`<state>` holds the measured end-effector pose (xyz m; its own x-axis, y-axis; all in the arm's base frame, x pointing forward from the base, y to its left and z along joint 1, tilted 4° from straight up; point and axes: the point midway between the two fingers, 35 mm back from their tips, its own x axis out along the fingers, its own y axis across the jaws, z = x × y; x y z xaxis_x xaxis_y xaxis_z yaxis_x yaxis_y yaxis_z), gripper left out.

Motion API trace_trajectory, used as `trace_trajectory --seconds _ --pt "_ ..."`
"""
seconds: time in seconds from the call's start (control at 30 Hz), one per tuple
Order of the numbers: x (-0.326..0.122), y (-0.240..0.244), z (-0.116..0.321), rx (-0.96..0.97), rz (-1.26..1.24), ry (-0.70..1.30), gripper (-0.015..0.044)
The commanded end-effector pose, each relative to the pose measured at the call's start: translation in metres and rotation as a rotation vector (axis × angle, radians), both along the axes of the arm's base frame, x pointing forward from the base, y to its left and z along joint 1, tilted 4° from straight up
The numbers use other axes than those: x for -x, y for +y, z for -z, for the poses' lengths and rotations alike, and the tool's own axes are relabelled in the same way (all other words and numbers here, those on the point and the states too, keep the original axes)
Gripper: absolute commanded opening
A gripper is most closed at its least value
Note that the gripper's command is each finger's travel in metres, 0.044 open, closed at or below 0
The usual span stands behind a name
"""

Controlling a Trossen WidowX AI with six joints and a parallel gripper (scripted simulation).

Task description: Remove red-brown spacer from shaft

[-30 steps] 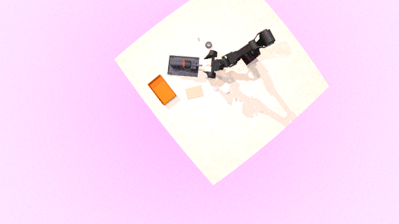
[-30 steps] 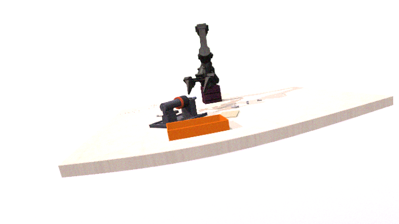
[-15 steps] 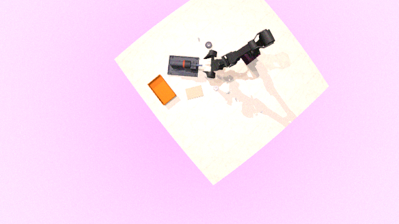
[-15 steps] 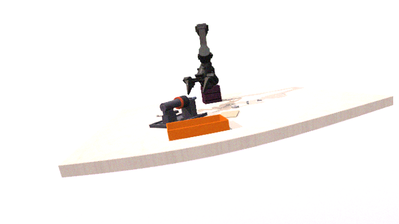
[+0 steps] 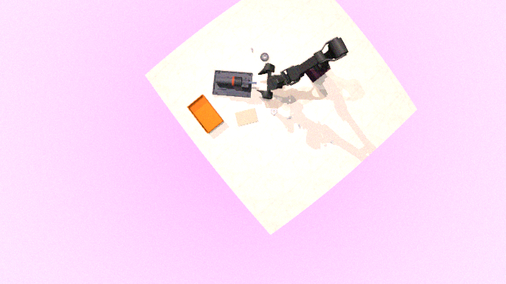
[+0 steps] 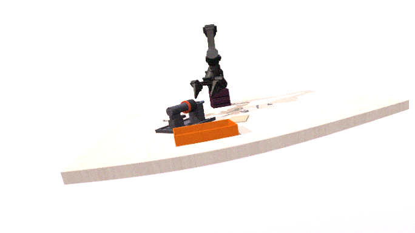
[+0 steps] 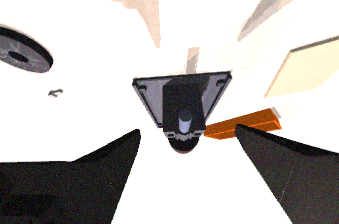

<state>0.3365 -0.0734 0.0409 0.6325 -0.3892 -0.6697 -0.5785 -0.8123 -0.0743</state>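
Observation:
The dark housing block (image 5: 223, 78) (image 6: 173, 110) stands on a grey baseplate (image 5: 231, 94) (image 7: 221, 86). The red-brown spacer (image 5: 233, 80) (image 6: 188, 106) is on the shaft line beside the housing, with black spacer material (image 5: 237, 80) (image 6: 192, 103) against its other side. A dark support (image 5: 245, 82) (image 6: 197, 112) (image 7: 173, 100) stands at the near end. The pale shaft end (image 5: 254, 83) (image 7: 185, 121) sticks out of it. My gripper (image 5: 258, 82) (image 6: 204, 97) (image 7: 186, 131) is open and empty, its fingers apart on either side of the shaft line, beyond the shaft end. The spacer is mostly hidden in the wrist view.
An orange bin (image 5: 206, 115) (image 6: 205, 135) (image 7: 246, 126) stands near the baseplate. A thin tan pad (image 5: 246, 117) (image 6: 239, 118) (image 7: 313, 67) lies beside it. A grey ring (image 5: 261, 59) (image 7: 36, 56) lies on the other side, with a small bit (image 7: 55, 93) nearby. Several small parts lie beyond the pad.

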Motion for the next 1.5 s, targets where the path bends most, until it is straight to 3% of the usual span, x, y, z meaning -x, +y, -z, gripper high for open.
trace_trajectory --seconds 0.0,1.47 --pt "-0.004 -0.001 0.003 0.002 -0.005 0.002 0.044" --pt "-0.026 -0.015 0.027 0.003 -0.005 0.0 0.044"
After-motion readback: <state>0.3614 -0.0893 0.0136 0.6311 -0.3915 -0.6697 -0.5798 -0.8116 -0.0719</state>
